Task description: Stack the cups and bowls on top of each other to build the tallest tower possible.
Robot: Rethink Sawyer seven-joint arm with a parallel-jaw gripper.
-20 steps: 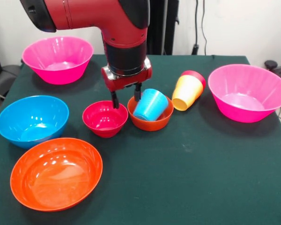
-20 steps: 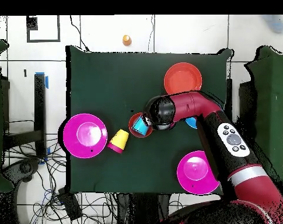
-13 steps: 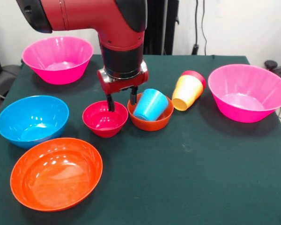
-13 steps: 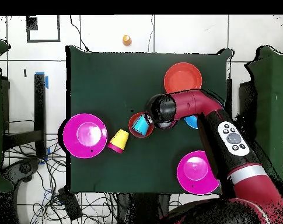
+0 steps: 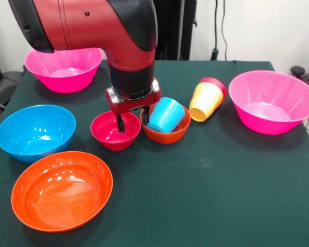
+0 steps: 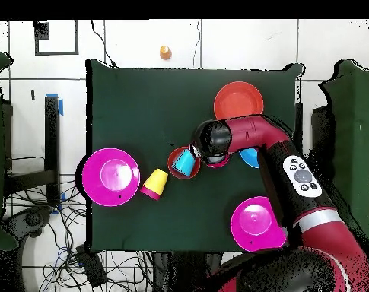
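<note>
Our tool has moved lower, toward the tabletop's front edge. Its fingers, spread wide and empty, straddle the crimson bowl rim, so we judge a grasp is near.

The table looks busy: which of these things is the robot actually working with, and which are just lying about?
For the job:
- two pink bowls
- blue bowl
- wide orange bowl
- crimson bowl
- small orange bowl
- blue cup
- yellow cup
- red cup

Lying about:
- small orange object on the floor
- floor cables
</note>
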